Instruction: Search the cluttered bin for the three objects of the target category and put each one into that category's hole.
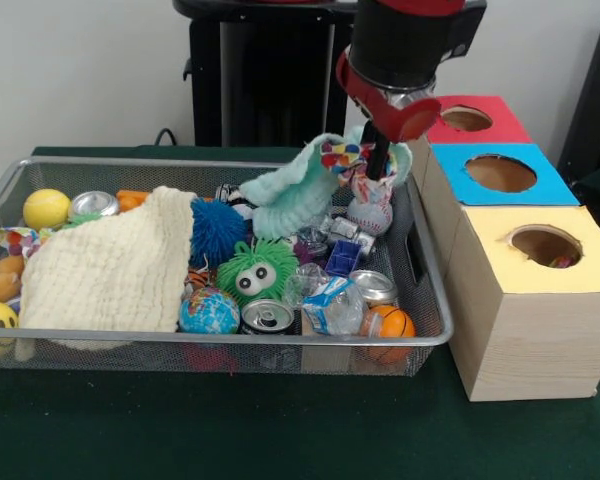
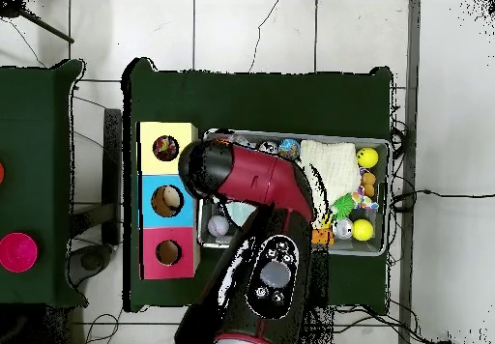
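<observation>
Arm (image 1: 405, 60) low over bin (image 1: 420, 290), near baseball (image 1: 370, 214)

Bin (image 1: 432, 330): I see it left of the boxes (image 1: 525, 300).
Blanket (image 1: 110, 270): in the bin's left part.
Cans (image 1: 268, 317): scattered in the bin.

- A plain pale wall (image 1: 90, 70) stands behind the table.
- The floor (image 2: 251, 31) is light tile with dark joints and cracks.
- Dark green cloth (image 1: 230, 430) covers the table.
- A second green-covered table (image 2: 34, 166) stands apart at the overhead's left.
</observation>
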Tool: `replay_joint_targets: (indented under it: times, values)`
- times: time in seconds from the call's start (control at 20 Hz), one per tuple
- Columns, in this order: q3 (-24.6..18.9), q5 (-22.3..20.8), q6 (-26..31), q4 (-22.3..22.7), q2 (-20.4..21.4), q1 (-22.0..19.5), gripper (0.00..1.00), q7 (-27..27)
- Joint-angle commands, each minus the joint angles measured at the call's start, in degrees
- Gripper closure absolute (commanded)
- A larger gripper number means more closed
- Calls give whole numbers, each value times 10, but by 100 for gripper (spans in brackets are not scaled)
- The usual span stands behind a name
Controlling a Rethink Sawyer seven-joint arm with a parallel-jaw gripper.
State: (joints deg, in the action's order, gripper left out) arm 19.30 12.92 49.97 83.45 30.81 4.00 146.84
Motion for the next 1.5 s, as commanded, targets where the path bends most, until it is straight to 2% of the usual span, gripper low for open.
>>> replay_joint_targets:
  times: [0.05,0.4,0.6,0.65,1.0,1.1,1.3,1.45,1.5]
  values:
    - [-66,-32,36,-12,22,-23,100,-54]
    - [-77,-40,30,-10,15,-37,100,-61]
    - [-74,-53,3,-2,19,-31,100,-63]
    - [-75,-55,-3,1,20,-31,0,-62]
    - [-85,-57,-26,27,31,-38,0,-39]
    - [-84,-52,-28,52,41,-33,0,-21]
    - [-77,-52,-90,112,62,-18,0,8]
    - [-87,-35,-114,137,60,-20,0,27]
    - [-88,-40,-131,133,51,-21,0,27]
